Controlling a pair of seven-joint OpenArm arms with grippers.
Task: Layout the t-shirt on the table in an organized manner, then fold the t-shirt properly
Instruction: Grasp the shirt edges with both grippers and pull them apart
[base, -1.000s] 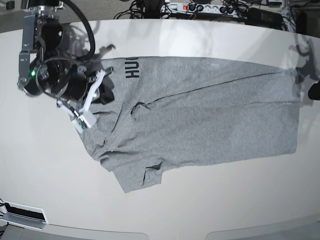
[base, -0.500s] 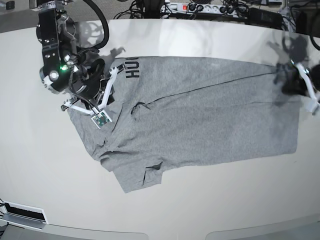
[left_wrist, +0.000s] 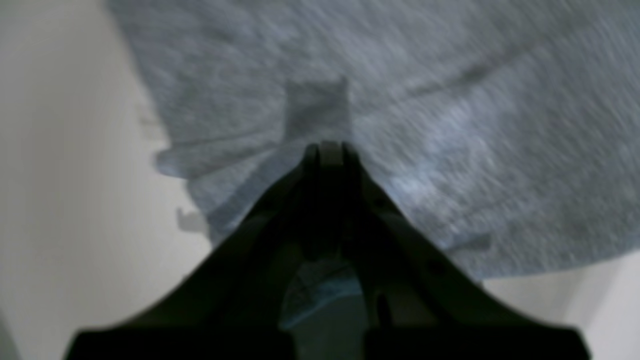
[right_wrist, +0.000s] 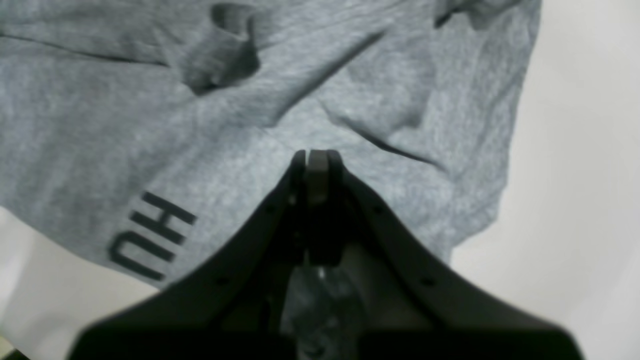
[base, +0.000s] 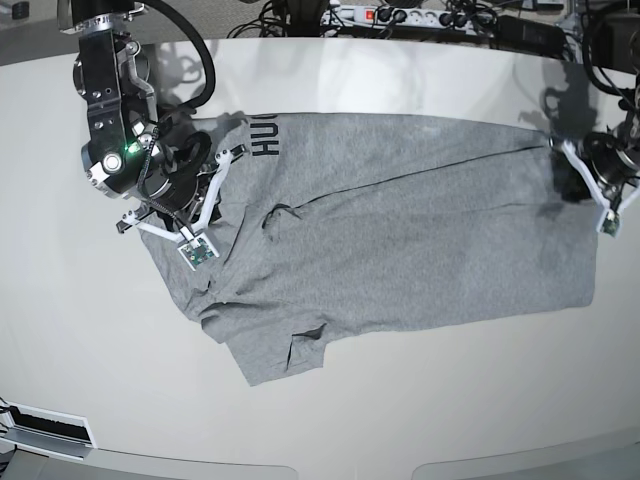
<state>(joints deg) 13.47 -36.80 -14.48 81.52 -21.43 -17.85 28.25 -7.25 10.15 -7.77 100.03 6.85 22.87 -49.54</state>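
Grey t-shirt (base: 400, 230) flat-ish on table (base: 400, 420)

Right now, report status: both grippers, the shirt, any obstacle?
Left gripper shut, over shirt edge. Right gripper shut, above shirt near lettering. Shirt spread on table, creased, one sleeve rumpled. No obstacle seen.

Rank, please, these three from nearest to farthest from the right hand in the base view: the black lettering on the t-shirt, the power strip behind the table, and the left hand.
From the right hand, at the base view's left:
1. The black lettering on the t-shirt, just beside it at the shirt's top edge.
2. The power strip, beyond the table's far edge, top centre.
3. The left hand, at the shirt's opposite end, far right.
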